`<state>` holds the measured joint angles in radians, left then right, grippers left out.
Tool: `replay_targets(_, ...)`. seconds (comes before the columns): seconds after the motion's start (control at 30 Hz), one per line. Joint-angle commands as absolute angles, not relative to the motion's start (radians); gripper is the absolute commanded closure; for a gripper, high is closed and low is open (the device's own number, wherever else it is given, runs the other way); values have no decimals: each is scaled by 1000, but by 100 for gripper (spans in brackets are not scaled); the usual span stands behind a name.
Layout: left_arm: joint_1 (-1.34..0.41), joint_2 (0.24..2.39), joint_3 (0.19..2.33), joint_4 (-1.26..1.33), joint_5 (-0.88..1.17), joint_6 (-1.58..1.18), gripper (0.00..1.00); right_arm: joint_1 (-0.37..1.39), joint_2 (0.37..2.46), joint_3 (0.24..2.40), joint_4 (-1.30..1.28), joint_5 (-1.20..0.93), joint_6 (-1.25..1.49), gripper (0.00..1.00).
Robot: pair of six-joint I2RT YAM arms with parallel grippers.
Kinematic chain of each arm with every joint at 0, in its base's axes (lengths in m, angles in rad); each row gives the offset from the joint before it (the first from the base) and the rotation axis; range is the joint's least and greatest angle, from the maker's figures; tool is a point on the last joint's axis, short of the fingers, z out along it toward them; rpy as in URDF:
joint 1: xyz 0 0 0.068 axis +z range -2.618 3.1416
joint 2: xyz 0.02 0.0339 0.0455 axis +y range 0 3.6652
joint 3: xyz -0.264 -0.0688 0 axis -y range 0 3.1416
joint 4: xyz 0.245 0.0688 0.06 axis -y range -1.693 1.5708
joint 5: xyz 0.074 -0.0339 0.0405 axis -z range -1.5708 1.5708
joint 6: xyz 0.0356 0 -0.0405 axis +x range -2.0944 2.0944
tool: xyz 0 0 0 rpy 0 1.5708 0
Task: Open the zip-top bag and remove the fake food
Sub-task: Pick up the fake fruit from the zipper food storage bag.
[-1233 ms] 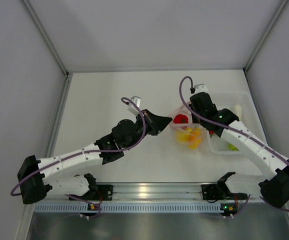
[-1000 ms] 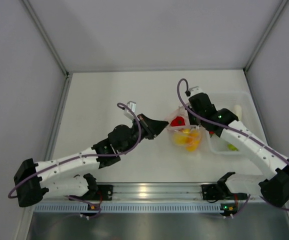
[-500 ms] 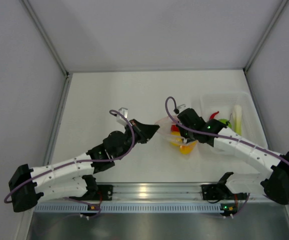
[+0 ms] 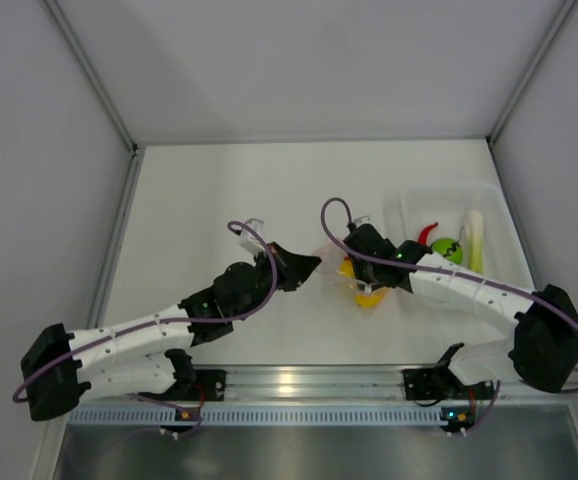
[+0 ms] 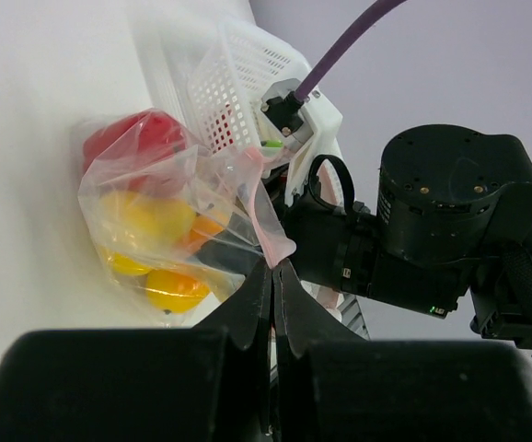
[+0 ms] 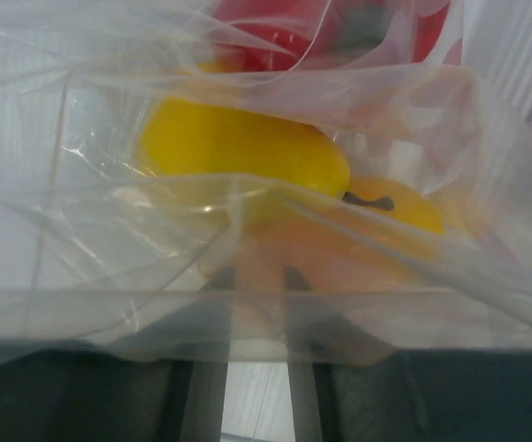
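The zip-top bag (image 4: 361,283) hangs between my two grippers just left of the tray. It holds fake food: a red pepper (image 5: 130,138), yellow pieces (image 5: 146,217) and an orange piece (image 5: 202,234). My left gripper (image 4: 314,263) is shut on the bag's pink zip strip (image 5: 268,216), its jaws (image 5: 272,265) pressed together on it. My right gripper (image 4: 352,268) is at the bag's other side. In the right wrist view the film drapes over its fingers (image 6: 218,276), which stand narrowly apart with film and an orange piece (image 6: 275,253) at the tips (image 6: 257,274). A yellow piece (image 6: 238,147) lies beyond.
A translucent white tray (image 4: 496,200) stands at the right. It holds a red chili (image 4: 426,233), a green ball (image 4: 447,247) and a pale leek stalk (image 4: 475,240). Its latticed wall (image 5: 238,69) shows behind the bag. Enclosure walls ring the table.
Both grippers have moved left and nearer with the bag between them. The bag has come away from the tray, and the chili, ball and leek now show in it.
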<state>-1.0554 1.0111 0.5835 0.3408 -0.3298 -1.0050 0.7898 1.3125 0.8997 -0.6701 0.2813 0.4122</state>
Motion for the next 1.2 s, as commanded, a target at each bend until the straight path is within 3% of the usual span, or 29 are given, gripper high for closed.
replay_targets(0.0,-1051,1003,574,383,-336,-1023,100,798,1321,914,-696,354,506,71)
replay_targets(0.43,-1051,991,589,383,-287,-1012,100,735,1221,816,-459,354,706,73)
replay_targets(0.77,-1057,1015,583,383,-287,-1026,100,733,1258,789,-439,446,865,66)
replay_targets(1.1,-1078,1040,575,394,-304,-1042,100,735,1316,727,-423,463,1051,66)
replay_targets(1.17,-1085,1042,574,397,-302,-1043,100,735,1328,719,-402,448,1080,61)
